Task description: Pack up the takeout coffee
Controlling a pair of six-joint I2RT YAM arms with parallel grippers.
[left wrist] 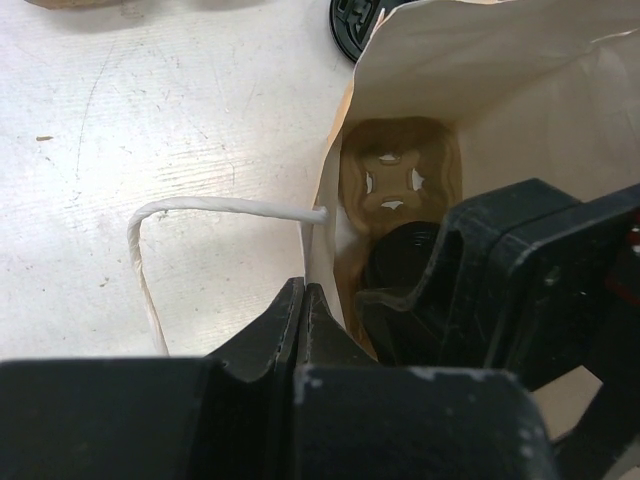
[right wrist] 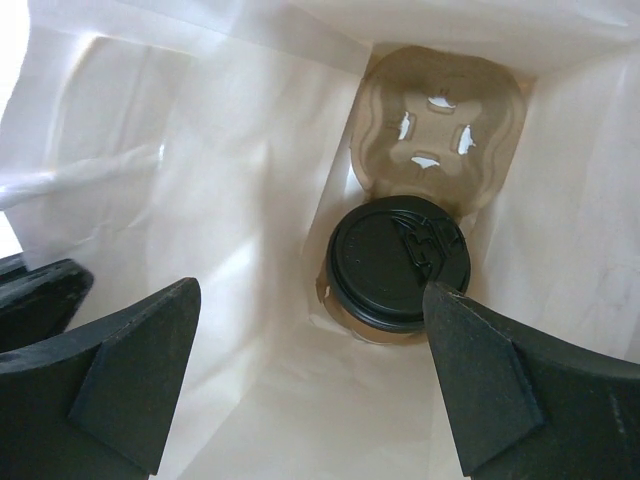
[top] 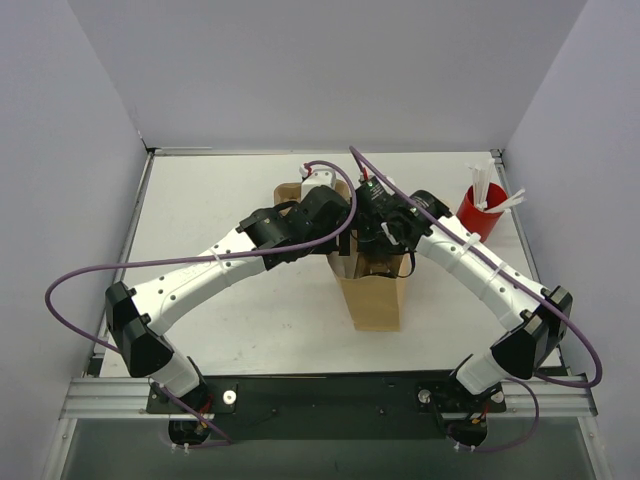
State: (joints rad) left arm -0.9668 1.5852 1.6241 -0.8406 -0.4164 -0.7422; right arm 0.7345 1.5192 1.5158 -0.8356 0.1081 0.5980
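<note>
Item: takeout coffee (right wrist: pixel 395 265), black lid on, seated in cardboard carrier (right wrist: pixel 440 130) at bottom of paper bag (right wrist: pixel 230 180), centre-right of right wrist view. Above it: right gripper (right wrist: pixel 310 335), spread wide, holding nothing, fingers at lower left and lower right. Also: left gripper (left wrist: pixel 305 300), pinched closed on bag rim.

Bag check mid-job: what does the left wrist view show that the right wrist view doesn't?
Left wrist only: the left fingers shut on the rim of the bag, its white string handle, and the table outside. Right wrist only: the whole black lid on the cup, seated in the carrier, with the right fingers open on either side. Both: the bag's inside and the carrier's empty slot.
</note>
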